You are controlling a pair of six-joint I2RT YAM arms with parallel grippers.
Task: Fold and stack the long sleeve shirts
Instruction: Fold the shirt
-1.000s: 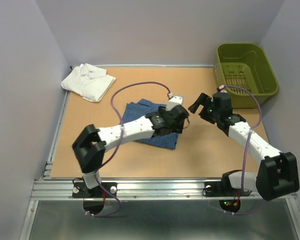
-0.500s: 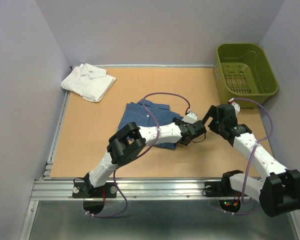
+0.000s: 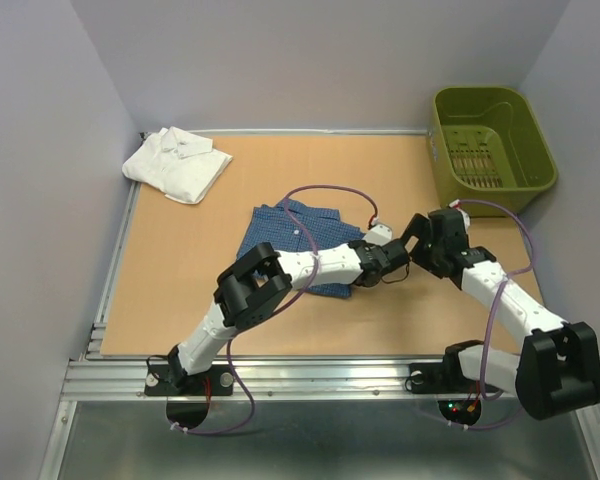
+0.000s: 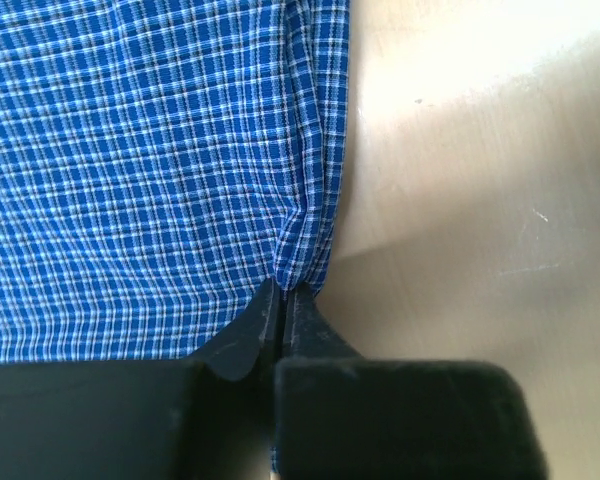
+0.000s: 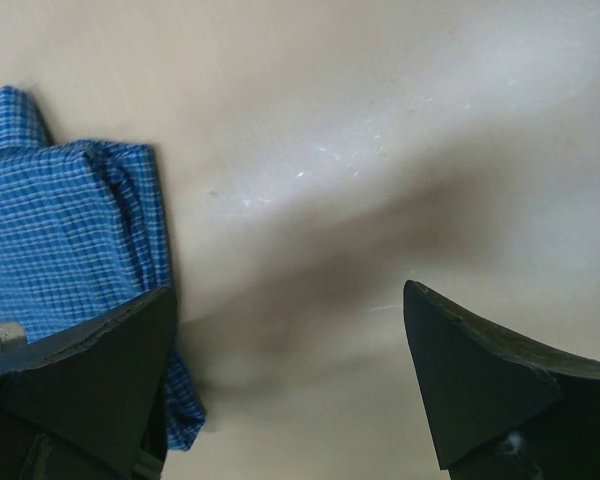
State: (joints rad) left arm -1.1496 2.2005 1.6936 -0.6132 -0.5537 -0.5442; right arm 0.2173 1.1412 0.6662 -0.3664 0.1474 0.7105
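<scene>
— Where are the shirts?
— Blue checked shirt [image 3: 283, 226] at mid-frame, white shirt [image 3: 177, 163] upper left.
— And the grippers?
— Left gripper [image 4: 285, 293] is pinched tight on the blue shirt's lower-right edge. Right gripper [image 5: 288, 300] gapes wide over the table [image 5: 380, 150] beside it.

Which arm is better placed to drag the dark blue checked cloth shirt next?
Left arm: its jaws are shut on the shirt edge; the right arm hangs over the table, jaws open, holding nothing.
</scene>
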